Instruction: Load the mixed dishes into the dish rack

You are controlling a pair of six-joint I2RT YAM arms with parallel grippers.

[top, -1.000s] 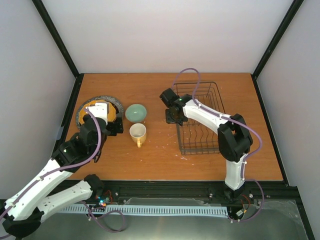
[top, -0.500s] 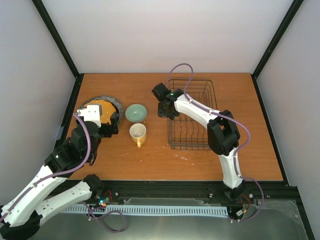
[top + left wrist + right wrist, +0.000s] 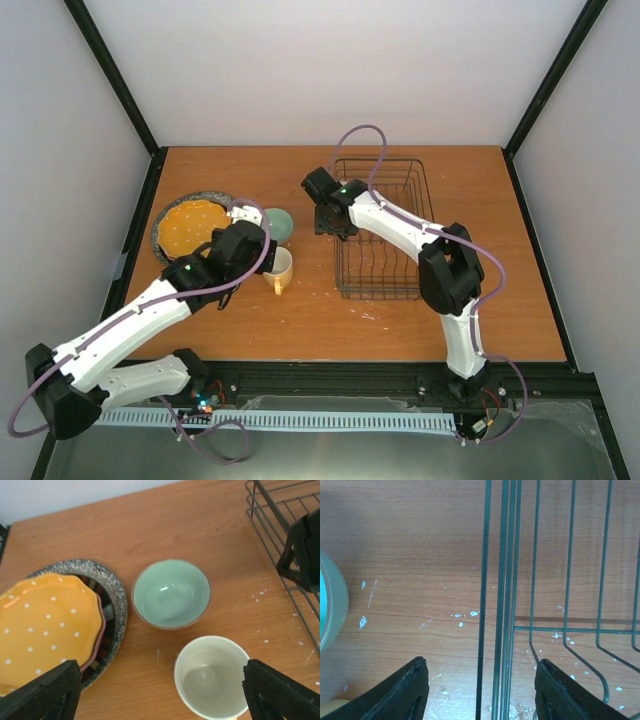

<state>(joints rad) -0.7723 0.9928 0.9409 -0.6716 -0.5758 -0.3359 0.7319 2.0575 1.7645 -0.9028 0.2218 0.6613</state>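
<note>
Left gripper (image 3: 160, 694) wide open, empty, hovering over yellow mug (image 3: 211, 677) and green bowl (image 3: 171, 592). Right gripper (image 3: 480, 690) fingers parted astride dish rack (image 3: 507, 580) side wires, nothing gripped.

Orange-brown wooden tabletop (image 3: 300, 310), white flecks toward 5 o'clock. Plain white walls (image 3: 330, 70) at 9, 12 and 3 o'clock, with black corner posts (image 3: 115, 80) at 11 and 1. Black rail (image 3: 330, 380) and grey metal strip (image 3: 560, 450) along 6 o'clock; light even and soft.

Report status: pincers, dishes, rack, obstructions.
Left pincer open above mug and bowl. Right pincer open, straddling side wires of dish rack. Nothing racked yet. Right arm stretches over rack.
</note>
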